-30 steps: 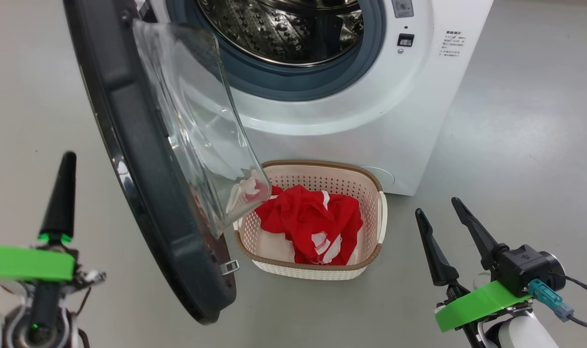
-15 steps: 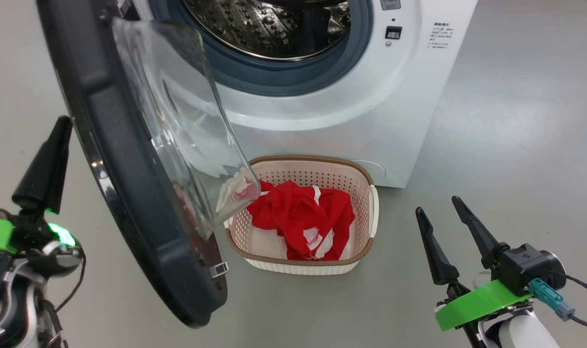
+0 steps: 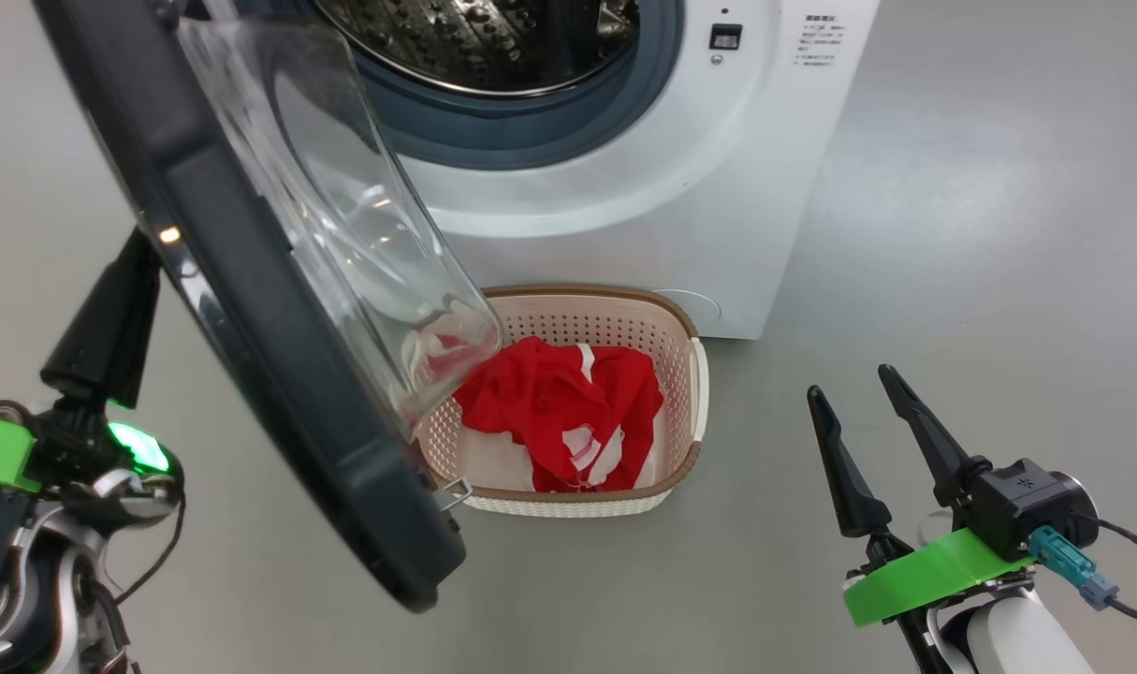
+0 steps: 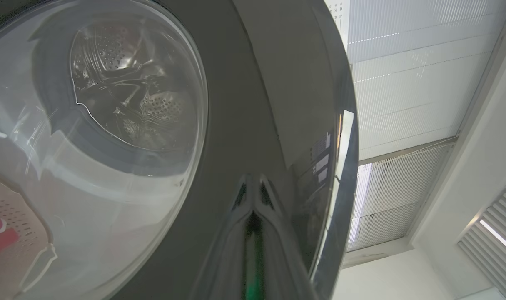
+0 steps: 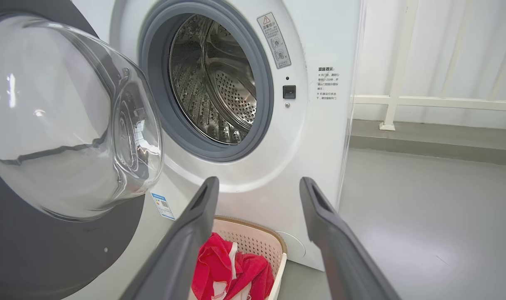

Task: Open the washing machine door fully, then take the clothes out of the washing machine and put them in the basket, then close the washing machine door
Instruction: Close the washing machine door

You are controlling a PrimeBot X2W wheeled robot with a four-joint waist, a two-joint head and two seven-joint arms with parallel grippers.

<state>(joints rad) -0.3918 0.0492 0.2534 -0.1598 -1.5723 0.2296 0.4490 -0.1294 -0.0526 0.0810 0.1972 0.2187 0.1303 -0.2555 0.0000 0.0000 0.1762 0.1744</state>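
washing machine door (image 3: 250, 309) part open, swung out from its left-side hinge, almost edge-on in head view, glass bowl facing right over the basket (image 3: 688, 328). clothes (image 3: 559, 412) heaped in basket, on the floor just before the washing machine (image 3: 624, 215). left tool (image 3: 119, 300) pinched shut, tips up at door's outer rim. right tool (image 3: 849, 379) wide, holding nothing, well right.

A white railing (image 5: 444, 103) stands beyond grey floor (image 5: 423, 216).

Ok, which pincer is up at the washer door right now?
The left pincer: shut, tips at the black outer rim of the washing machine door. The right pincer stands open, well apart from the door, right of the basket.
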